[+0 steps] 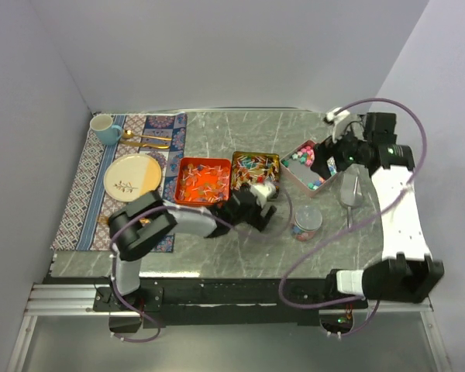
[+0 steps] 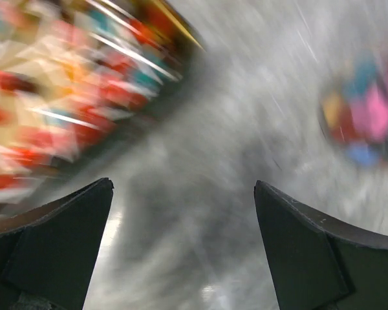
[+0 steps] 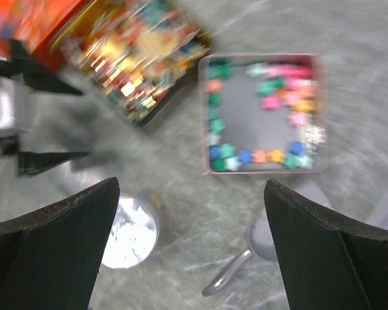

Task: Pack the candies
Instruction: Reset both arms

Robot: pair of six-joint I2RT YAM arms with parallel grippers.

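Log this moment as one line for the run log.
left gripper: open, empty, by gold tin | right gripper: open, empty, near pink tin | candies: in these tins, some in jar | scoop: untouched

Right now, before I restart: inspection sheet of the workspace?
Surface: grey marbled table, patterned placemat at left.
Job's things: candies in orange tin, gold tin, pink tin; some in jar.
Clutter: mug, gold cutlery, plate on placemat; metal scoop beside jar.
Grippers: left gripper open, empty, near gold tin; right gripper open, empty, by pink tin.
Cables: purple cables loop off both arms, over the table.
Surroundings: plain walls; nothing else seen.
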